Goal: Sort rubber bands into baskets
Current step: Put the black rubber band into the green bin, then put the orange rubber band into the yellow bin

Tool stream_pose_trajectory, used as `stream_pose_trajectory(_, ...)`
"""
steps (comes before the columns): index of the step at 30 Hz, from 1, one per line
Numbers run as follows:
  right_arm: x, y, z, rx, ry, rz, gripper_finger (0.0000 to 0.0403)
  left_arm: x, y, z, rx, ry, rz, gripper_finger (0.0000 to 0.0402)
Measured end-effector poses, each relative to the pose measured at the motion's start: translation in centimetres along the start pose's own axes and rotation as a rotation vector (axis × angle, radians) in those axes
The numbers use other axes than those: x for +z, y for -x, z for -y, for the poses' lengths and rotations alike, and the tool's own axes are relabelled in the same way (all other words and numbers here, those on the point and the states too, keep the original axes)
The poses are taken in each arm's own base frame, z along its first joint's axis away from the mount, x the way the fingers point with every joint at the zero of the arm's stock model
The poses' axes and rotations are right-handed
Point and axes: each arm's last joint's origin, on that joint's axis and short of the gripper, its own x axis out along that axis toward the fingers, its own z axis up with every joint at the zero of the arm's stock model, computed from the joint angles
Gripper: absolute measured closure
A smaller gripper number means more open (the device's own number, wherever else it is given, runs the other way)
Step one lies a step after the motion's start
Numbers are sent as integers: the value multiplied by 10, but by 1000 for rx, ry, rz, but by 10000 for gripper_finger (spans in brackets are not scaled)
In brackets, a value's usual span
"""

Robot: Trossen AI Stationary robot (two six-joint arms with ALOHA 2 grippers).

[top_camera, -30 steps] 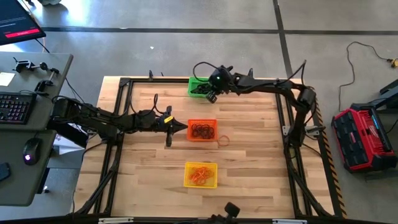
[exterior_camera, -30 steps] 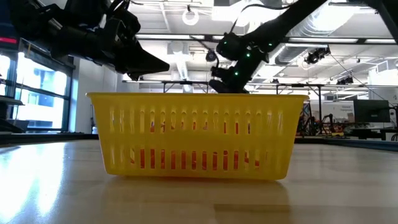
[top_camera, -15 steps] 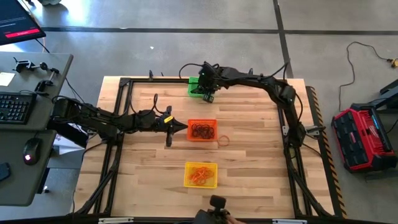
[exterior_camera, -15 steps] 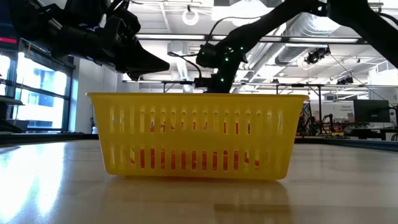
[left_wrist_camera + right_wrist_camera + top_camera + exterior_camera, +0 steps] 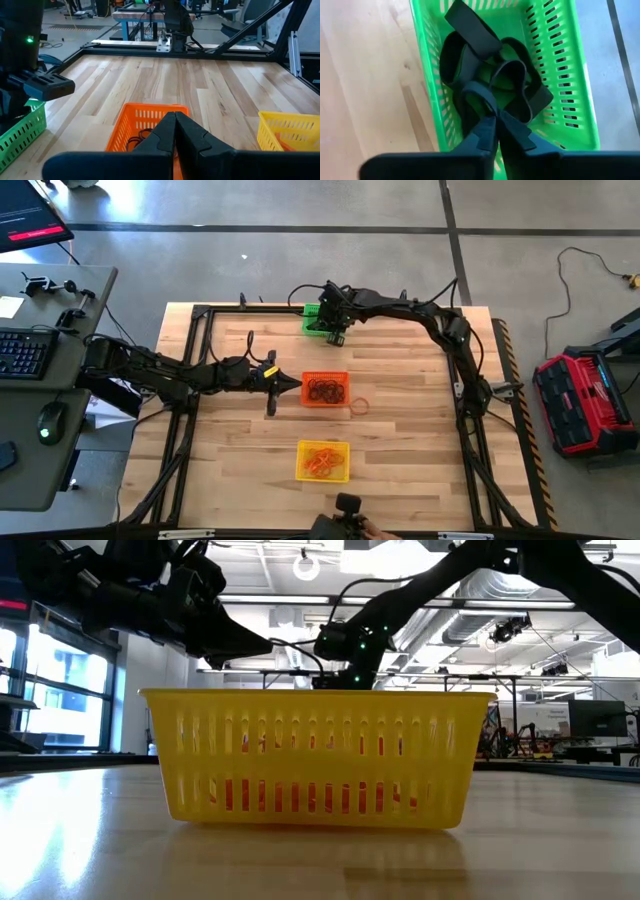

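Three baskets stand in a row across the table: green (image 5: pixel 312 319) at the far side, orange (image 5: pixel 325 389) in the middle, yellow (image 5: pixel 323 461) near. My right gripper (image 5: pixel 495 119) is over the green basket (image 5: pixel 560 75), pointing steeply down, shut on a thick black rubber band above the pile of black bands (image 5: pixel 517 87). The orange basket holds dark thin bands, the yellow one orange bands. My left gripper (image 5: pixel 292 383) hangs shut and empty just left of the orange basket (image 5: pixel 145 117). My right gripper pinches one end of a thick black rubber band (image 5: pixel 479 97) between its two fingertips, coming from above and slanting down into the green basket. The band's other end lies on the black bands in the basket.
One thin loose rubber band (image 5: pixel 358 407) lies on the wood right of the orange basket. A black metal frame (image 5: pixel 200 315) runs round the tabletop. The low view is filled by the yellow basket (image 5: pixel 320 755). Bare wood lies left and right of the baskets.
My right gripper has moved toward the table's left and a little down, from the green basket's right end to over its middle. It has tipped more steeply down and rolled about its own axis. The left arm has kept still.
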Motion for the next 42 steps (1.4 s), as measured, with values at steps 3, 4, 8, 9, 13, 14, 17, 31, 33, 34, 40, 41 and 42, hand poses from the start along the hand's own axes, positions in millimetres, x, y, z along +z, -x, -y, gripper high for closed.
stream_pose_trajectory(3, 0, 0, 0, 1, 2, -3, 364, 0, 0, 0, 0, 0, 0, 401)
stream_pose_trajectory(4, 0, 0, -1, 1, -6, -2, 350, 0, 0, 0, 0, 0, 0, 401)
stream_pose_trajectory(8, 0, 0, -2, 1, -30, -2, 292, 0, 0, 0, 0, 0, 0, 401)
stream_pose_trajectory(9, 1, 0, -2, 1, -29, -2, 280, 0, 0, 0, 0, 0, 0, 401)
stream_pose_trajectory(13, -2, 2, -6, 10, -17, -36, 263, 0, 0, 0, 0, -1, 0, 401)
stream_pose_trajectory(14, -2, 4, -8, 13, -12, -43, 269, 0, 0, 0, 0, -1, -1, 401)
stream_pose_trajectory(17, 2, 18, -15, 1, 6, -33, 306, 0, 0, 0, 0, -3, -4, 401)
stream_pose_trajectory(31, 18, 112, -24, 23, 15, 217, 400, -1, 0, 0, 0, -11, -6, 401)
stream_pose_trajectory(33, 21, 114, -28, 49, 12, 243, 400, -1, 0, 0, 0, -11, -6, 401)
stream_pose_trajectory(34, 22, 114, -31, 65, 19, 247, 401, -1, 0, 0, 0, -11, -6, 401)
stream_pose_trajectory(40, 6, 92, -54, 87, 26, 312, 402, -1, 0, 0, -1, -11, -8, 401)
stream_pose_trajectory(41, 1, 88, -58, 86, 7, 339, 402, -1, 0, 0, -1, -11, -13, 401)
stream_pose_trajectory(42, -7, 85, -61, 86, -13, 360, 402, -1, 0, 0, -2, -11, -16, 401)
